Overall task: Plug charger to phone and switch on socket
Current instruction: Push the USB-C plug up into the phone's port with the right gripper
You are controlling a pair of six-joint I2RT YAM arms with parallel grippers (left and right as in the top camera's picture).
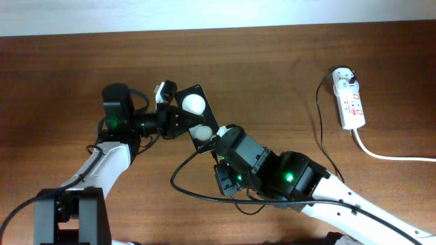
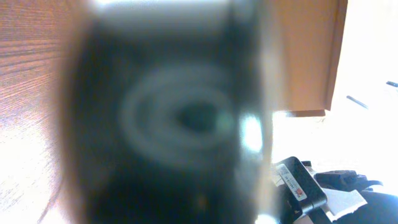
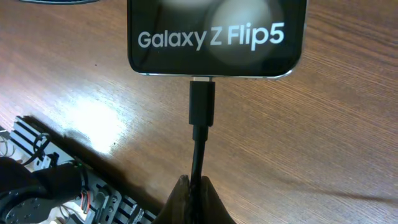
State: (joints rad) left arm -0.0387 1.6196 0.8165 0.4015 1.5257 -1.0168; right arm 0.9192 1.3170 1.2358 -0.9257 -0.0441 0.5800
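Note:
The black phone (image 1: 193,114) is held tilted above the wooden table, two round white reflections on its screen. My left gripper (image 1: 176,122) is shut on its left edge; in the left wrist view the phone (image 2: 174,118) is a dark blur filling about half the frame. In the right wrist view the phone (image 3: 211,31) reads "Galaxy Z Flip5". The charger's small black plug (image 3: 202,102) meets the port on the phone's bottom edge. My right gripper (image 3: 199,185) is shut on the thin black cable just behind the plug; it also shows overhead (image 1: 216,141). The socket (image 1: 352,103) lies far right.
A black plug (image 1: 345,79) sits in the strip's far end, and the black cable (image 1: 319,116) runs from it down toward my right arm. A thick white cord (image 1: 381,153) leaves the strip to the right edge. Slack black cable loops under the right arm (image 1: 184,177).

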